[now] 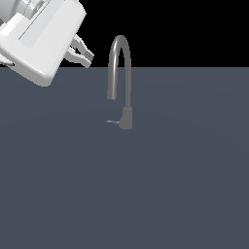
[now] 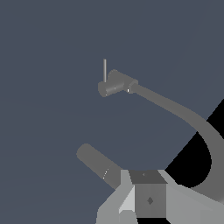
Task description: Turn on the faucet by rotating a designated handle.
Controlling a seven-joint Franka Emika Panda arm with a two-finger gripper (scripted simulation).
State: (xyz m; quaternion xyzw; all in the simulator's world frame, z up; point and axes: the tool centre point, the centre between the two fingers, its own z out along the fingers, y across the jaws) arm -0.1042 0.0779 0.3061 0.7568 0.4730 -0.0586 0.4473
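None of the turning looks begun to us: our gripper [image 1: 86,54], fingers closed together and empty, hangs well above the handle [image 1: 113,121] jutting from the faucet [image 1: 125,116] base.

Slim grey faucet [image 1: 126,114] upright (arched gooseneck spout), thin handle [image 1: 113,121] jutting sideways from its base

A flat slate-grey floor [image 1: 185,185] runs back to a plain black backdrop [image 1: 194,29].
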